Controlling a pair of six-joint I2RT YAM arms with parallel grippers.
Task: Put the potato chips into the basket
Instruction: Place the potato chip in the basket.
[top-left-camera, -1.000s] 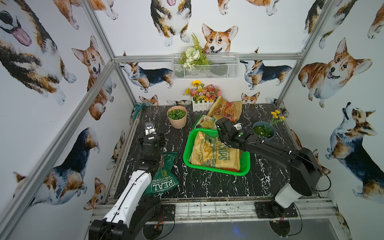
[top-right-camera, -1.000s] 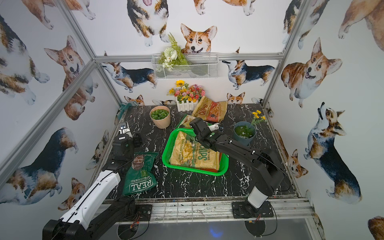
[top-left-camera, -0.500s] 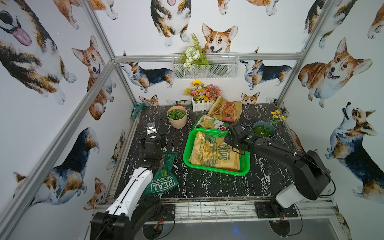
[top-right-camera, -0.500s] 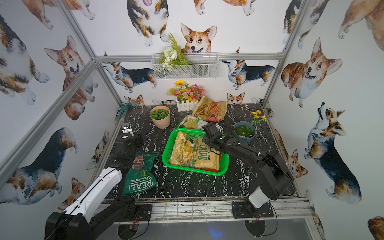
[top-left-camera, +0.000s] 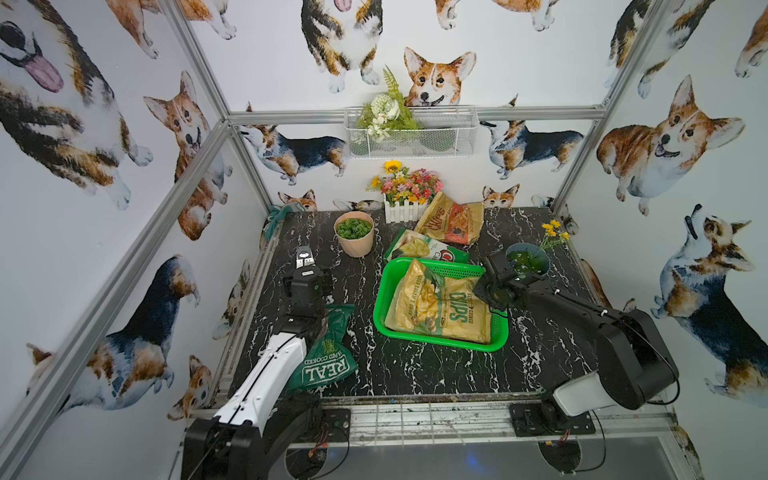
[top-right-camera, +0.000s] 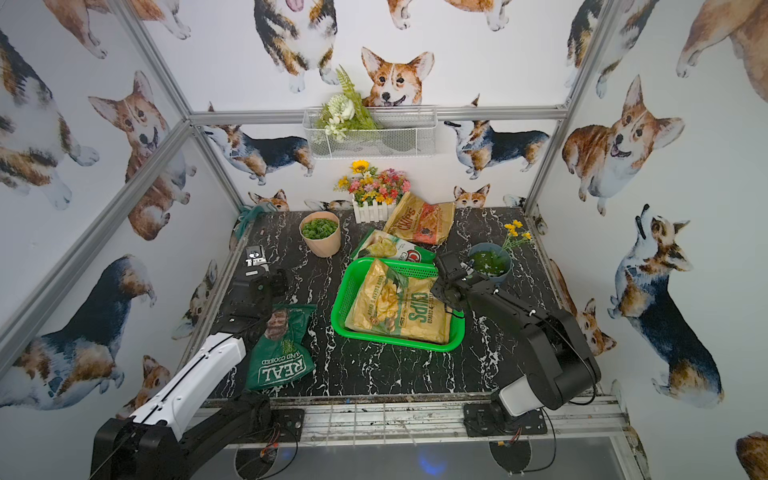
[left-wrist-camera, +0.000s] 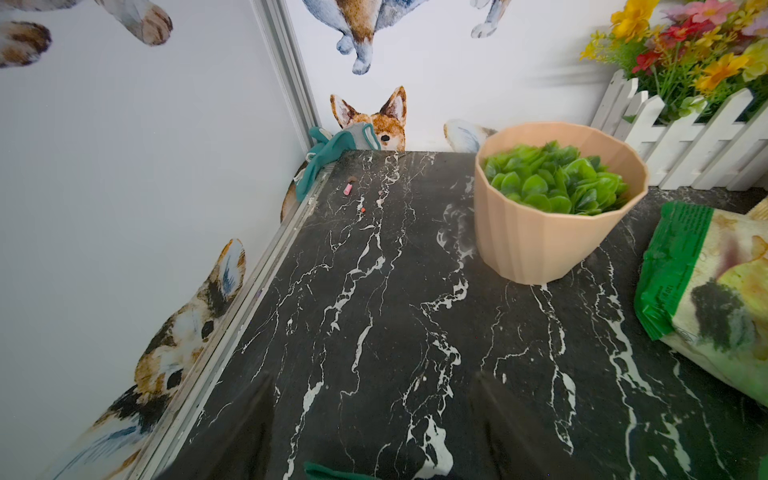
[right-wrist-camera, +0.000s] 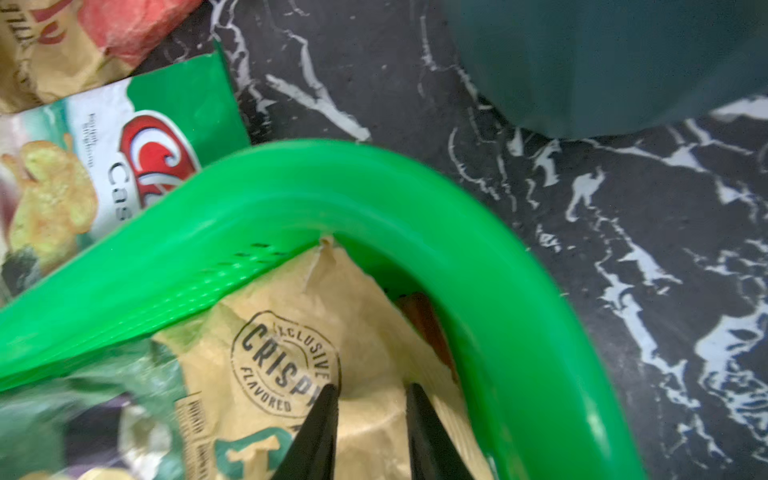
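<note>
A tan CHIPS bag (top-right-camera: 399, 305) lies in the green basket (top-right-camera: 348, 291), the dark green REAL bag (top-right-camera: 280, 353) well apart
</note>
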